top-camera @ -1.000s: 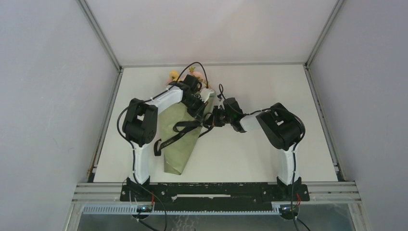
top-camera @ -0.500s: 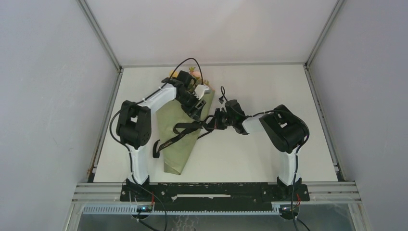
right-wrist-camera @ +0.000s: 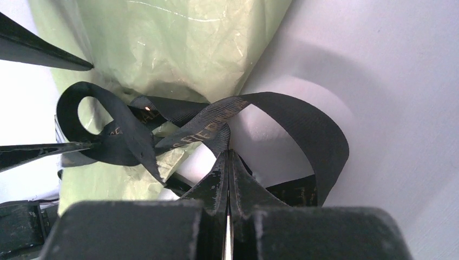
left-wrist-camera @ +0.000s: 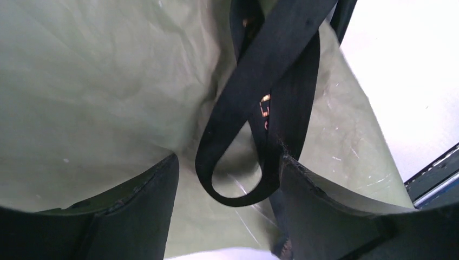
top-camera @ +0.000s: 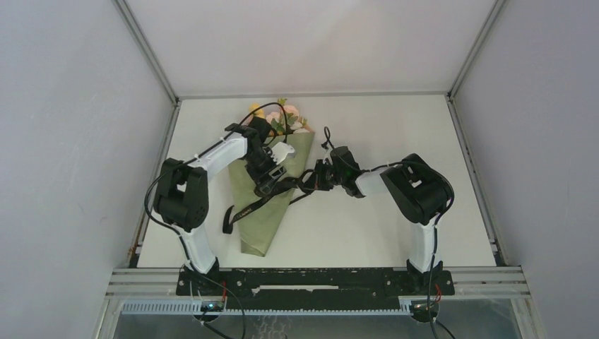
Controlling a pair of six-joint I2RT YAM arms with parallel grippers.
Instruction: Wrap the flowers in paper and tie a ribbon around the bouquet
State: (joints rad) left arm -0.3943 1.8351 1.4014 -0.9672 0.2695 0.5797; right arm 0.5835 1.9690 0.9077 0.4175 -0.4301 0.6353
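Note:
The bouquet lies on the table: an olive-green paper (top-camera: 260, 226) cone with the pink and yellow flowers (top-camera: 286, 119) at its far end. A black ribbon (top-camera: 258, 200) crosses the cone's middle, and one end trails off to the left. My left gripper (top-camera: 270, 178) hovers over the cone, open. In the left wrist view a ribbon (left-wrist-camera: 270, 59) loop hangs between the left gripper's (left-wrist-camera: 227, 173) fingers (left-wrist-camera: 143, 211), above the paper (left-wrist-camera: 97, 81). At the cone's right edge, my right gripper (right-wrist-camera: 228, 154) is shut on the ribbon (right-wrist-camera: 308, 122), next to the paper (right-wrist-camera: 178, 38).
The white table (top-camera: 381, 127) is enclosed by grey walls with metal frame rails (top-camera: 145, 49). Black cables arc over both wrists, one near the flowers (top-camera: 263, 107). The arm bases sit on a black rail (top-camera: 311, 279) at the near edge.
My left gripper has opened and moved from the cone's flower end toward its middle, uncovering the flowers. The right gripper has stayed shut on the ribbon, nearly still.

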